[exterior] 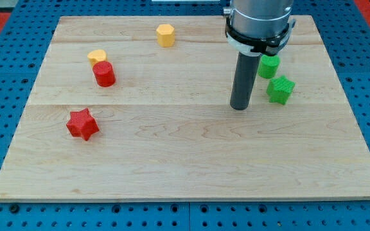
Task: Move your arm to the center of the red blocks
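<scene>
A red cylinder (104,74) stands at the view's left on the wooden board (185,167). A red star block (82,124) lies below it, nearer the view's bottom left. My tip (239,107) rests on the board right of the middle, far to the right of both red blocks. The rod rises from the tip to the arm's body at the view's top.
A yellow block (96,56) touches the red cylinder from above. Another yellow block (166,35) sits near the top edge. A green cylinder (268,66) and a green star (280,90) lie just right of my rod. Blue pegboard surrounds the board.
</scene>
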